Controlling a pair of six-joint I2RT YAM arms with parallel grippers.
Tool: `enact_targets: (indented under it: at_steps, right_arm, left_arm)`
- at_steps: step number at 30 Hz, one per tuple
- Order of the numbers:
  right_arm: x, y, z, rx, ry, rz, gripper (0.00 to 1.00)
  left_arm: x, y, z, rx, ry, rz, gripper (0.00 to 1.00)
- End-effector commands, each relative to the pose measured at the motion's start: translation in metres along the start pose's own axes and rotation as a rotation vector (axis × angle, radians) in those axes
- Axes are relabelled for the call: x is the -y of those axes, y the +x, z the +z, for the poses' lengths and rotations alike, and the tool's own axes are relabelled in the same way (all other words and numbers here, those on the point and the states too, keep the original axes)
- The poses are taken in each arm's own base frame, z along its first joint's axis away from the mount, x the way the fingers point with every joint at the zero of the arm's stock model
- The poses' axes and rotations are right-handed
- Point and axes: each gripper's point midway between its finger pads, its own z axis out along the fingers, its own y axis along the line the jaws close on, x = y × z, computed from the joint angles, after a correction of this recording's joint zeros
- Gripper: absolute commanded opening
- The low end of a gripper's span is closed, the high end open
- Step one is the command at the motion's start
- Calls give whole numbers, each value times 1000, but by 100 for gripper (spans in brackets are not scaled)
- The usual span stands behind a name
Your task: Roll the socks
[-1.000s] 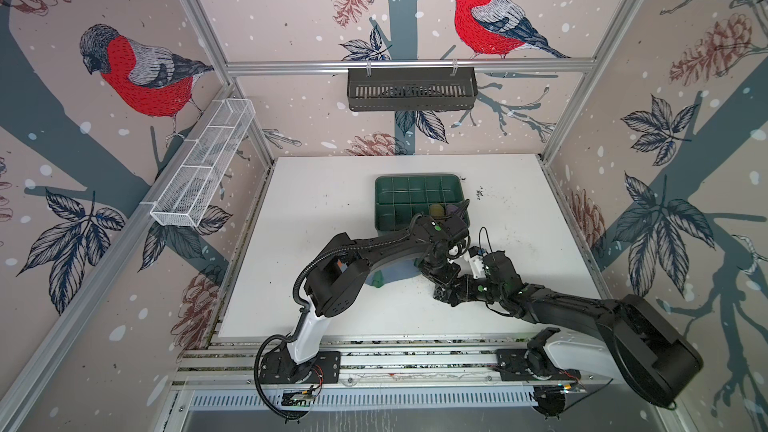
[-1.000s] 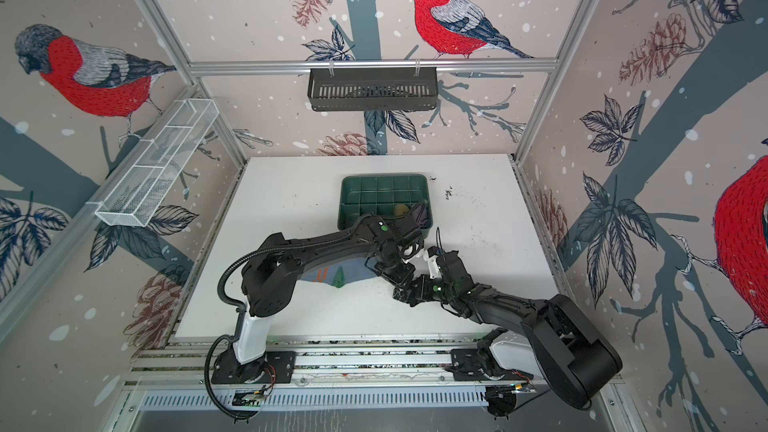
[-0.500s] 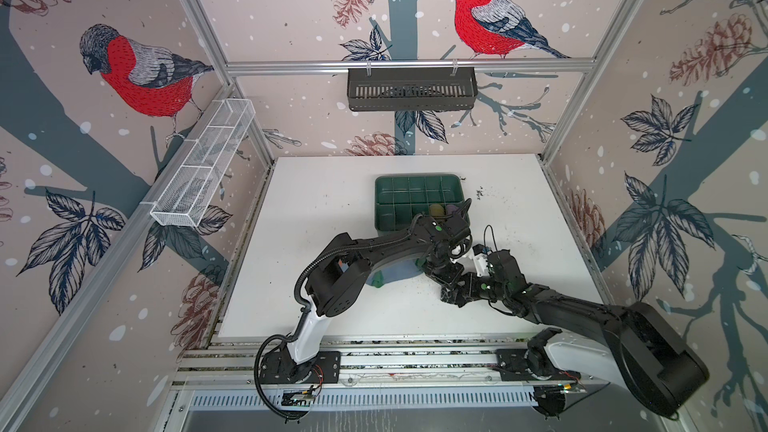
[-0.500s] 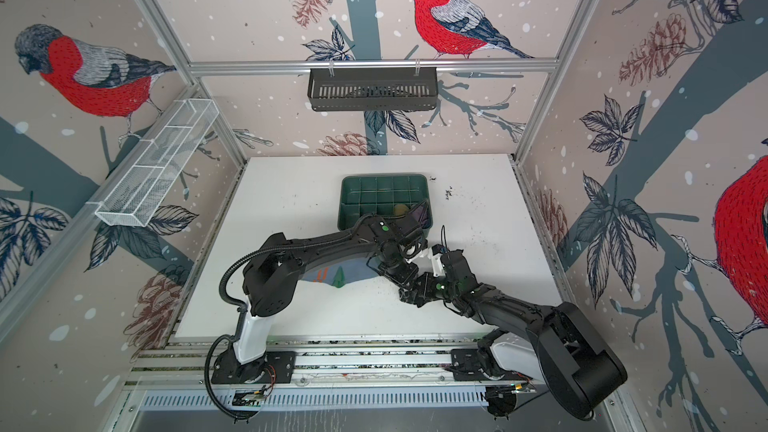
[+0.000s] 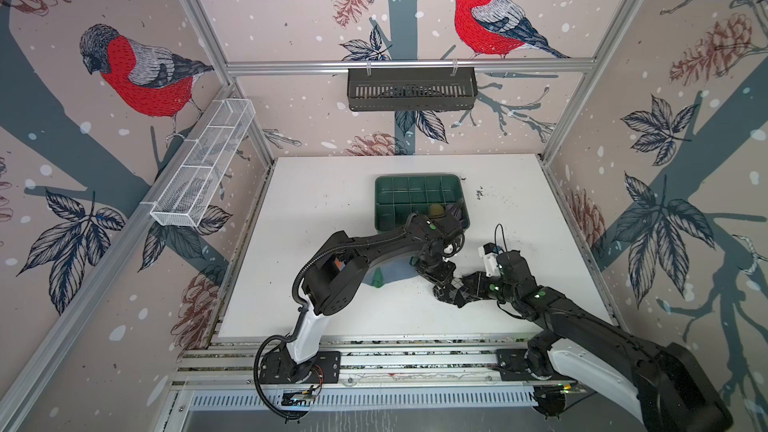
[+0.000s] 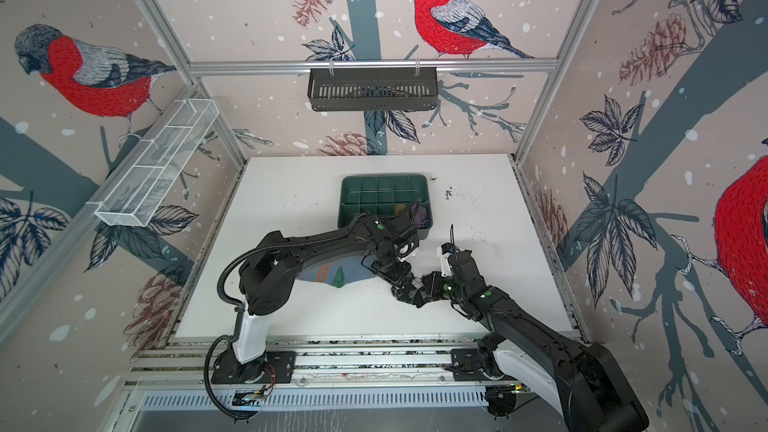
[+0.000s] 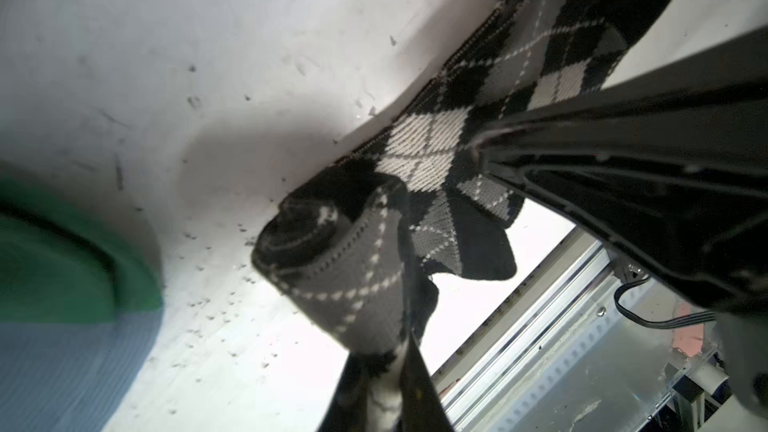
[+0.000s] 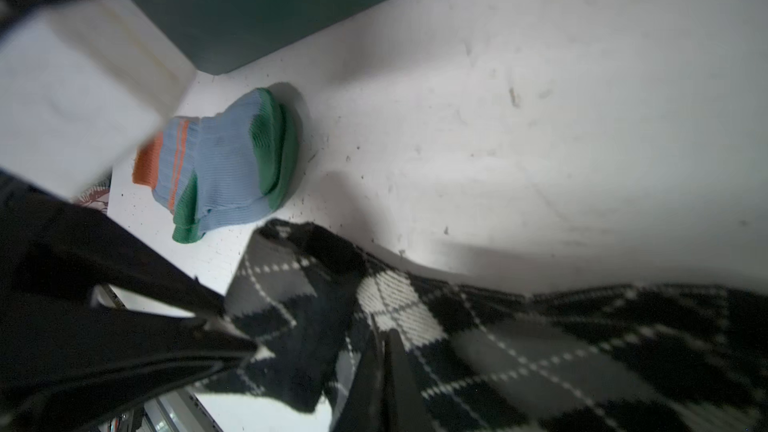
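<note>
The right arm has clearly moved over the last second. In both top views the right wrist has turned slightly and its white camera block sits a bit further toward the back edge, and the left gripper (image 5: 439, 280) has tightened. Reads as a regrip finished, so the roll of the argyle sock (image 7: 424, 147) can go on. Left gripper pinches the coiled end of that sock: the left wrist view shows about one turn wound up right at its fingertips, with the rest running loose to the right gripper (image 5: 456, 292). Right gripper is pressed together on the sock's flat part, clear in the right wrist view, where cloth bunches between its fingers (image 8: 376, 371). The two grippers are nearly touching, tips facing each other, near the middle of the tabletop (image 5: 332, 201) toward its front edge, in front of the green tray (image 5: 382, 201). The left arm reaches across from the front left with its elbow high and wrist bent down; the right arm stretches low from the front right corner. Cannot tell if the sock is fully off the surface. The blue sock (image 8: 224, 160) lies flat and unrolled just left of the grippers, under the left forearm, untouched. Judgement: first sock barely started, second still to do.
</note>
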Motion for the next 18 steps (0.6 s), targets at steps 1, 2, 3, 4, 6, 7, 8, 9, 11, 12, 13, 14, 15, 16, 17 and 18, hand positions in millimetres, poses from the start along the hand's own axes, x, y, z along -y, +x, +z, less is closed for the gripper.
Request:
enact_targets:
  at_steps: [1,2,3,4,6,7,8,9,11,12,13,14,15,16,17,18]
  right_arm:
    - [11,12,-2,-23,35,19,6]
    - [11,14,-2,-27,33,22,6]
    - [12,16,-1,-32,29,27,6]
    - [12,18,0,-33,21,31,5]
    - [12,22,3,-39,0,39,5]
    - [12,23,5,-43,-6,44,5]
    - [12,24,6,-47,-12,47,5]
    - [11,25,8,-56,-17,48,5]
    - [8,27,12,-68,-32,48,4]
    - [6,28,14,-74,-43,46,4]
    - [3,28,15,-77,-53,44,4]
    - [2,29,17,-81,-59,42,4]
    - [0,30,18,-84,-64,40,4]
    - [-2,29,19,-85,-68,38,4]
    - [-4,30,20,-88,-75,36,4]
    - [-5,30,21,-87,-80,34,4]
  left_arm:
    - [-7,6,-5,-14,-32,-1,14]
    - [-8,6,-5,-14,-36,-2,14]
    - [-10,7,-5,-17,-43,-3,14]
    - [-12,8,-6,-21,-54,-6,14]
    - [-15,9,-7,-25,-70,-8,13]
    - [-17,9,-8,-28,-79,-10,14]
    - [-19,9,-9,-29,-90,-11,14]
    - [-21,10,-11,-32,-106,-13,14]
    - [-26,11,-14,-37,-138,-19,13]
    - [-27,11,-16,-38,-152,-21,13]
    - [-28,11,-17,-39,-162,-23,13]
    - [-29,11,-19,-39,-173,-25,13]
    - [-30,11,-20,-40,-183,-26,13]
    - [-29,10,-22,-37,-188,-26,14]
    - [-28,10,-22,-38,-189,-25,14]
    - [-26,10,-22,-36,-185,-21,14]
